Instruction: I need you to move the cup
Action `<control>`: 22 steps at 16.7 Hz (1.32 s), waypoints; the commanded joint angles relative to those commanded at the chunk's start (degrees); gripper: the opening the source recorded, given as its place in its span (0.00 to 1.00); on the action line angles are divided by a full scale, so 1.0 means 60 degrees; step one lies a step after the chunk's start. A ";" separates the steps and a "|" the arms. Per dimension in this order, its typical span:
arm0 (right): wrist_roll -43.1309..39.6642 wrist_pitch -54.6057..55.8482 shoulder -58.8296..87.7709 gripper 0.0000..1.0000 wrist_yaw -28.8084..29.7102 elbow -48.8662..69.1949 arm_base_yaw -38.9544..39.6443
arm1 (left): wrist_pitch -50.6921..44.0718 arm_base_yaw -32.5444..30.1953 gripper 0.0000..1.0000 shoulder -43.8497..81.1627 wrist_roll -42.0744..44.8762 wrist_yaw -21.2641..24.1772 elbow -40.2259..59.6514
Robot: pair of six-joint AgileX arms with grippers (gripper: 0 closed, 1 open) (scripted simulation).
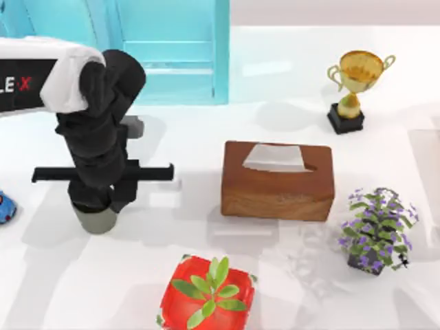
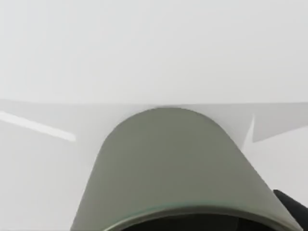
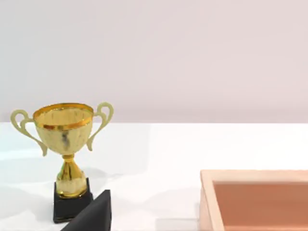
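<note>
The cup (image 1: 95, 220) is a small grey-green cylinder at the left of the table. Its lower part shows beneath my left gripper (image 1: 96, 201), which comes down onto it from above and hides its mouth. In the left wrist view the cup (image 2: 178, 168) looms very close, with its rim and dark inside at the lower edge and a black bit of the gripper beside its right side. A dark wedge of my right gripper (image 3: 91, 214) stands near the trophy, off at the right of the table.
A wooden tissue box (image 1: 278, 180) sits mid-table. The gold trophy (image 1: 354, 89) stands at the back right, a purple-flowered pot (image 1: 375, 230) at the right, a red pot with a green plant (image 1: 207, 295) at the front. A blue structure (image 1: 172, 48) lines the back.
</note>
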 joint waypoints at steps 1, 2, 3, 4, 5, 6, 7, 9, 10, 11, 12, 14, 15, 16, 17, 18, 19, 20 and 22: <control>0.0000 0.0000 0.0000 1.00 0.0000 0.0000 0.0000 | -0.0016 0.0106 0.00 -0.0003 0.0110 0.0015 0.0070; 0.0000 0.0000 0.0000 1.00 0.0000 0.0000 0.0000 | -0.0051 0.0301 0.00 -0.0009 0.0316 0.0038 0.0194; 0.0000 0.0000 0.0000 1.00 0.0000 0.0000 0.0000 | -0.0117 0.0591 0.00 -0.0018 0.0627 0.0061 0.0366; 0.0000 0.0000 0.0000 1.00 0.0000 0.0000 0.0000 | -0.0217 0.0954 0.00 -0.0030 0.1016 0.0078 0.0571; 0.0000 0.0000 0.0000 1.00 0.0000 0.0000 0.0000 | -0.0356 0.1380 0.00 -0.0044 0.1461 0.0086 0.0800; 0.0000 0.0000 0.0000 1.00 0.0000 0.0000 0.0000 | -0.0541 0.1864 0.00 -0.0063 0.1951 0.0078 0.1043; 0.0000 0.0000 0.0000 1.00 0.0000 0.0000 0.0000 | -0.0768 0.2390 0.00 -0.0087 0.2474 0.0055 0.1286; 0.0000 0.0000 0.0000 1.00 0.0000 0.0000 0.0000 | -0.1323 0.3514 0.00 -0.0120 0.3573 -0.0024 0.1736; 0.0000 0.0000 0.0000 1.00 0.0000 0.0000 0.0000 | -0.1629 0.4088 0.00 -0.0104 0.4127 -0.0070 0.1928; 0.0000 0.0000 0.0000 1.00 0.0000 0.0000 0.0000 | -0.1933 0.4657 0.00 -0.0059 0.4668 -0.0110 0.2090; 0.0000 0.0000 0.0000 1.00 0.0000 0.0000 0.0000 | -0.2219 0.5212 0.00 0.0015 0.5188 -0.0134 0.2214; 0.0000 0.0000 0.0000 1.00 0.0000 0.0000 0.0000 | -0.2683 0.6239 0.00 0.0183 0.6144 -0.0110 0.2399; 0.0000 0.0000 0.0000 1.00 0.0000 0.0000 0.0000 | -0.2846 0.6697 0.00 0.0247 0.6582 -0.0057 0.2488; 0.0000 0.0000 0.0000 1.00 0.0000 0.0000 0.0000 | -0.2955 0.7101 0.00 0.0282 0.6985 0.0023 0.2586; 0.0000 0.0000 0.0000 1.00 0.0000 0.0000 0.0000 | -0.3018 0.7450 0.00 0.0285 0.7349 0.0119 0.2690; 0.0000 0.0000 0.0000 1.00 0.0000 0.0000 0.0000 | -0.3044 0.7739 0.00 0.0258 0.7666 0.0223 0.2793; 0.0000 0.0000 0.0000 1.00 0.0000 0.0000 0.0000 | -0.3040 0.7957 0.00 0.0211 0.7919 0.0321 0.2882; 0.0000 0.0000 0.0000 1.00 0.0000 0.0000 0.0000 | -0.3026 0.8110 0.00 0.0168 0.8100 0.0397 0.2950; 0.0000 0.0000 0.0000 1.00 0.0000 0.0000 0.0000 | -0.3014 0.8190 0.00 0.0142 0.8192 0.0441 0.2987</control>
